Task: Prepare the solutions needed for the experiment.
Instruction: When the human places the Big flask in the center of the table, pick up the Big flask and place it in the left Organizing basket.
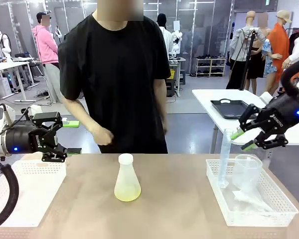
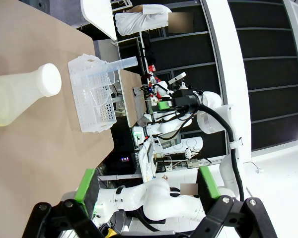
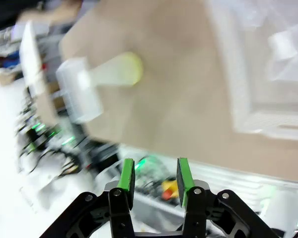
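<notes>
At mid-table, the solutions (image 1: 127, 191) sit between the wide left pincer (image 1: 73, 137) and half-closed, empty right pincer (image 1: 240, 140)

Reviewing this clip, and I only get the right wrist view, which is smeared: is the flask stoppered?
Observer: Yes, a white stopper caps the conical flask, which stands upright mid-table.
Operator: Where is the left gripper?
Observer: The left gripper hovers over the far edge of the left basket, jaws wide open and empty.
Operator: And the person?
Observer: Standing across the table behind the flask, one hand curled, touching nothing.
</notes>
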Available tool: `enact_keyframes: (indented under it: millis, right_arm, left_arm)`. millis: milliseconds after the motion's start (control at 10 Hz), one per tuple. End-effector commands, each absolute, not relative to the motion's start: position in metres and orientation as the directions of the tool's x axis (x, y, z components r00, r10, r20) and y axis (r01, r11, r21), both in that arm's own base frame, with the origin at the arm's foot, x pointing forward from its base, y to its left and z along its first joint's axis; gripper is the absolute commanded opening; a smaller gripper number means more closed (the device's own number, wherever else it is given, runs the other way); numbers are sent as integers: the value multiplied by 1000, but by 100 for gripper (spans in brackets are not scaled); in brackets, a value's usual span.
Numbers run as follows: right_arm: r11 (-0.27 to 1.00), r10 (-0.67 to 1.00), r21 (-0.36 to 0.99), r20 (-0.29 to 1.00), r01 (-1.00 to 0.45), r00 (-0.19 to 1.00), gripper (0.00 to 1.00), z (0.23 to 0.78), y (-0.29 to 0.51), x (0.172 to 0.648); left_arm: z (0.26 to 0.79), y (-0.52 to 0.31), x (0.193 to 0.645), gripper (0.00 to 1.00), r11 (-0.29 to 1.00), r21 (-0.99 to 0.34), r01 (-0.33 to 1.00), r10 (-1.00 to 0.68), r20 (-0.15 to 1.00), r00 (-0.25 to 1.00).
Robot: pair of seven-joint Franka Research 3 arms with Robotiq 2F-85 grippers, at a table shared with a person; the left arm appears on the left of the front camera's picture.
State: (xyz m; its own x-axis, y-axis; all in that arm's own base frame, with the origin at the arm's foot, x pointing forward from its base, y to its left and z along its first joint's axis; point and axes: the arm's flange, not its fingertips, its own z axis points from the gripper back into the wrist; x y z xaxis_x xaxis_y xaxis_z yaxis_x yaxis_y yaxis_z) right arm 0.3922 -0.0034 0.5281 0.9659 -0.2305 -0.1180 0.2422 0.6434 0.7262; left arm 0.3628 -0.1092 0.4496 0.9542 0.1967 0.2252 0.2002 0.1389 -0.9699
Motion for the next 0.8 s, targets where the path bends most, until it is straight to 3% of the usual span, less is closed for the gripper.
enact_keyframes:
  millis: [0,200,700]
  right_arm:
    - [406,-140,858,-282,314,949,45,508,-14,388]
    - [185,-130,905,-365,384,922,45,497,-23,374]
    - [52,-47,926,-371,374,927,97,474,-28,363]
  left_arm:
    - [451,-108,363,100,143,-968,206,198,232,953]
    - [451,-108,363,100,143,-968,206,198,232,953]
    - [451,-108,363,100,143,-968,206,198,232,953]
